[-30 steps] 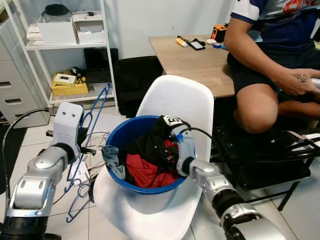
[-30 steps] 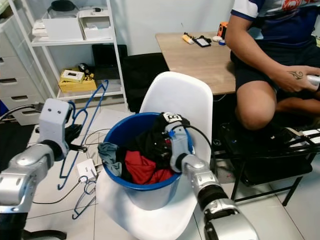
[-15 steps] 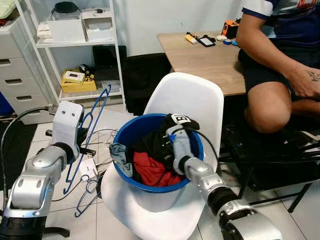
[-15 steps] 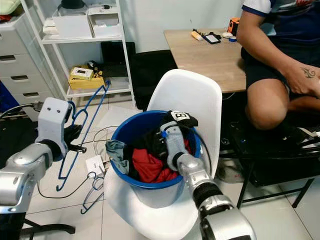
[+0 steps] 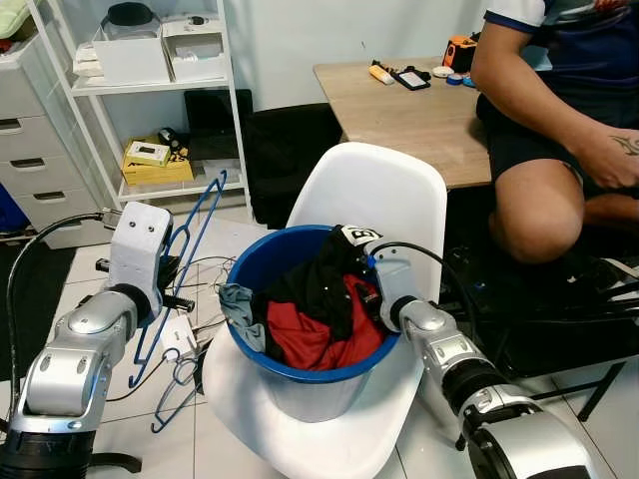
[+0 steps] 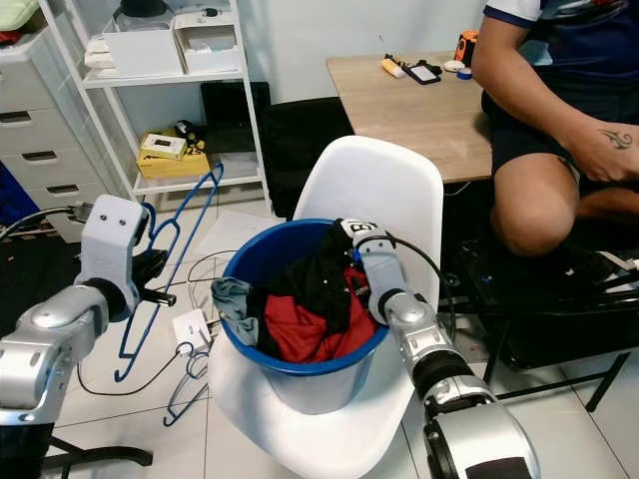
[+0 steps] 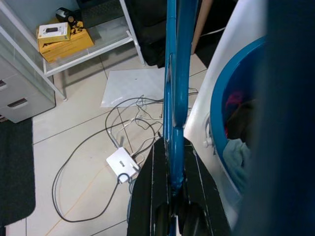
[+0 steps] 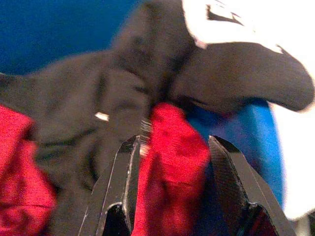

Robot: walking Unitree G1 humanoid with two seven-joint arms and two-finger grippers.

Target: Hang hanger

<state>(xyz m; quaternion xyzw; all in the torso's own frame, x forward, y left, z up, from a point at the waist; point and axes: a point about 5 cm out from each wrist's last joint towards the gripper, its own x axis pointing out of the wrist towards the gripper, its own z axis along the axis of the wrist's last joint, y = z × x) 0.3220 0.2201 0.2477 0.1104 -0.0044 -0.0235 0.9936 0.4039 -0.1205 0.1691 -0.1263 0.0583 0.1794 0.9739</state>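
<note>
My left gripper is shut on a blue wire hanger, held upright to the left of the chair; in the left wrist view the black fingers clamp the hanger. A blue basin of black and red clothes sits on a white chair. My right gripper is down in the clothes near the basin's right rim. In the right wrist view its fingers stand open with red cloth between them.
More blue hangers lie on the tile floor among cables and a white power strip. A white shelf rack and drawers stand at the left. A person sits by the wooden table at the right.
The camera shifted slightly left early on. My right gripper has drawn back from the middle of the clothes toward the basin's right rim. The left gripper keeps the hanger still.
</note>
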